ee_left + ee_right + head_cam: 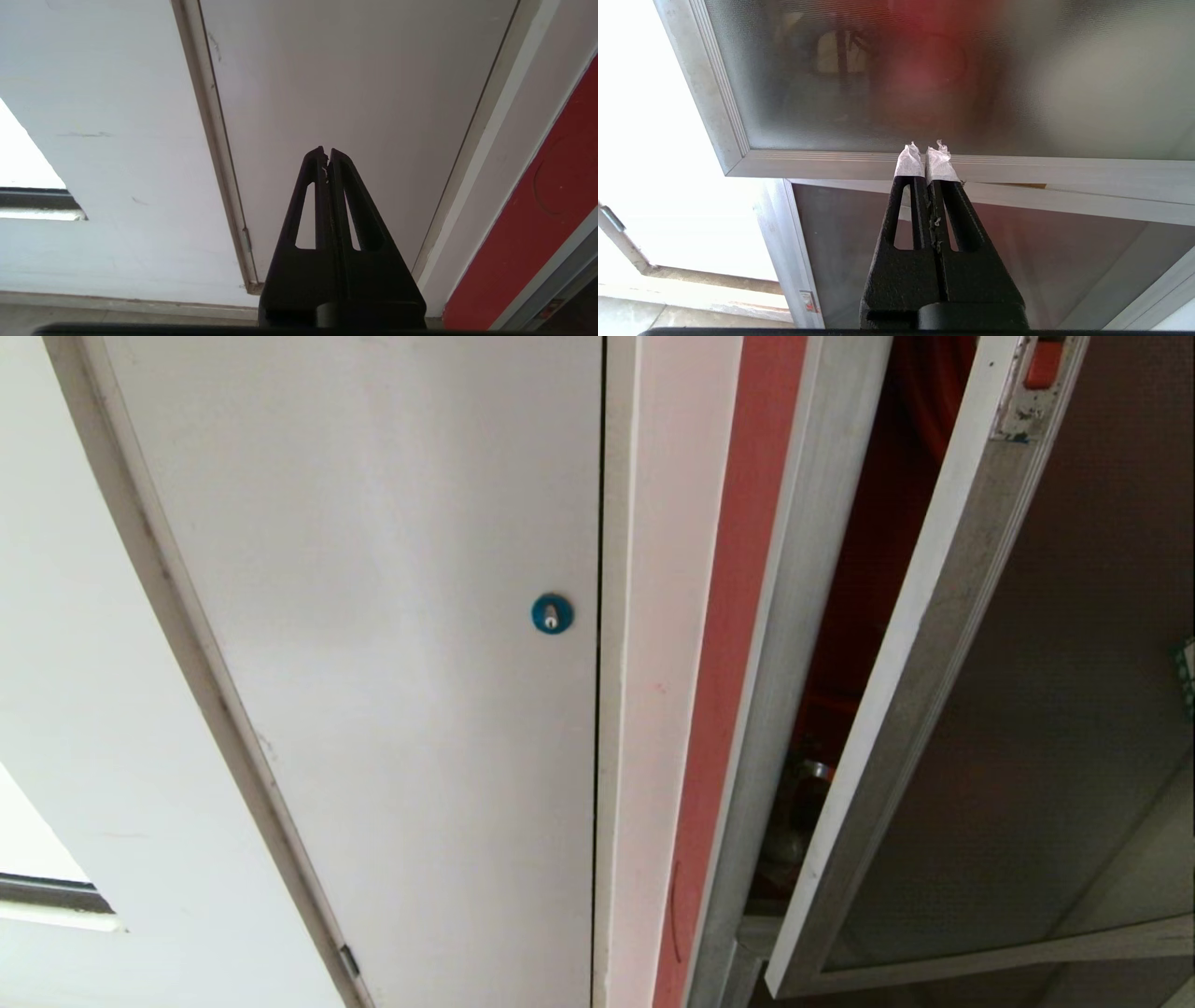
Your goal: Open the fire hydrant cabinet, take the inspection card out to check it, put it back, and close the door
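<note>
You are looking at the door hanging ajar at the frame's right, its long edge running upright, nearer your right gripper, both grippers being closed and empty.

White wall on the left, scuffed in places. Set in it: a plain white door with a round blue lock near its right edge, in a pale frame. A small hinge sits low on the frame. Red strip runs beside the door's right jamb. Very bright opening at lower left (detail washed out). Pale floor below.
</note>
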